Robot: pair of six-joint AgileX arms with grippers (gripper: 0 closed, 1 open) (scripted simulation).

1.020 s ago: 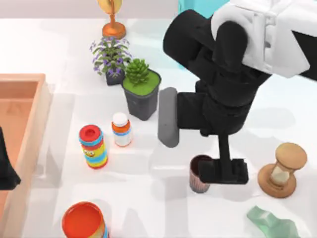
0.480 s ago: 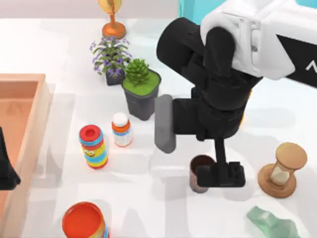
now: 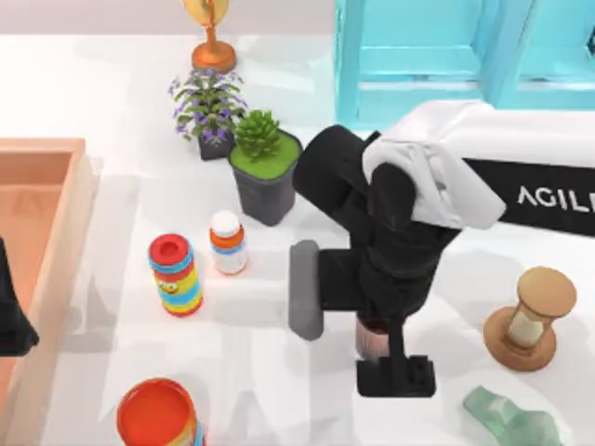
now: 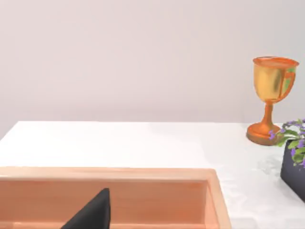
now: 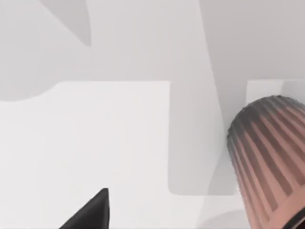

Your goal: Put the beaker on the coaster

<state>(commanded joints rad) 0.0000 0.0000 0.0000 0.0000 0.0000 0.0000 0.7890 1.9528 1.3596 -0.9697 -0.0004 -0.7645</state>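
The right gripper (image 3: 395, 358) hung low over the near middle of the table, its arm crossing in from the right. The beaker (image 3: 372, 340) sat right under the wrist, mostly hidden from above; the right wrist view showed its ribbed side (image 5: 267, 152) close to the camera with white table beneath it. Whether the fingers were clamped on the beaker or merely beside it could not be told, nor whether the beaker was lifted or resting.

No coaster could be made out, so the placing was judged not yet done: at best the grasp was under way, with carry and set-down left.

The left gripper (image 3: 11, 316) was parked at the table's left edge over the wooden tray (image 3: 46, 158). An hourglass (image 3: 532, 318) stood near the beaker on the right.
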